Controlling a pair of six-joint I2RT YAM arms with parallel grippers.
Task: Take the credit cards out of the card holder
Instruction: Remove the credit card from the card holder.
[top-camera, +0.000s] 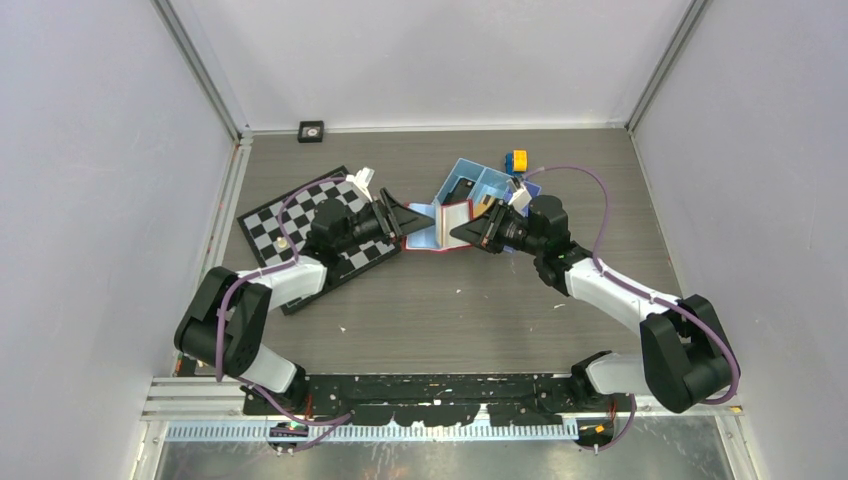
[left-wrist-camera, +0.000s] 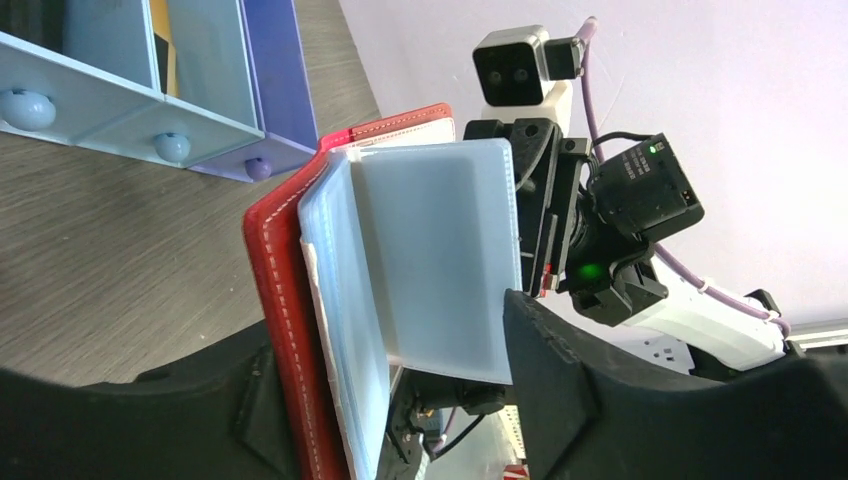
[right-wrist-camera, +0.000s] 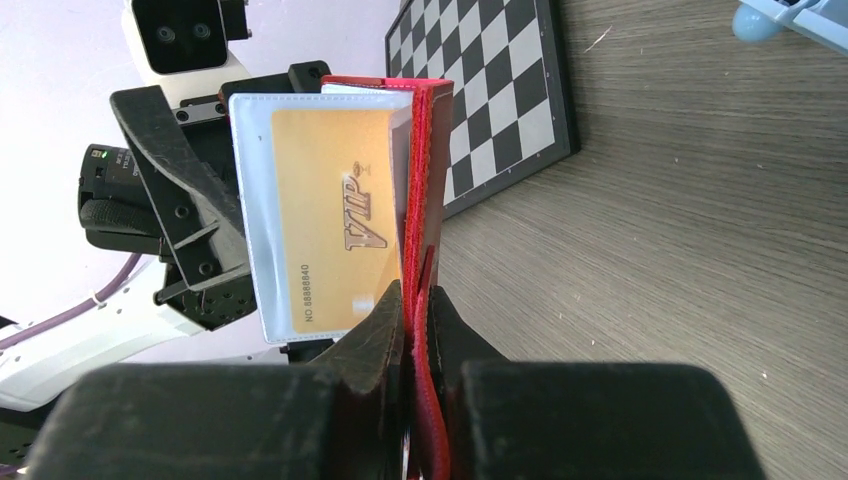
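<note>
The red card holder (top-camera: 452, 222) is held up off the table, open, between the two arms. My right gripper (right-wrist-camera: 418, 305) is shut on its red cover edge (right-wrist-camera: 432, 180). An orange-gold credit card (right-wrist-camera: 330, 215) marked VIP sits inside a clear sleeve facing the right wrist camera. In the left wrist view the holder's red cover (left-wrist-camera: 285, 290) and pale blue sleeves (left-wrist-camera: 430, 250) stand between the fingers of my left gripper (left-wrist-camera: 400, 400), which is open with its jaws spread on either side of them. From above, the left gripper (top-camera: 405, 220) and right gripper (top-camera: 468, 232) face each other across the holder.
A blue compartment tray (top-camera: 470, 185) stands just behind the holder, with a yellow and blue object (top-camera: 516, 160) at its far side. A checkered board (top-camera: 300, 225) lies under the left arm. A small black block (top-camera: 311, 130) sits at the back wall.
</note>
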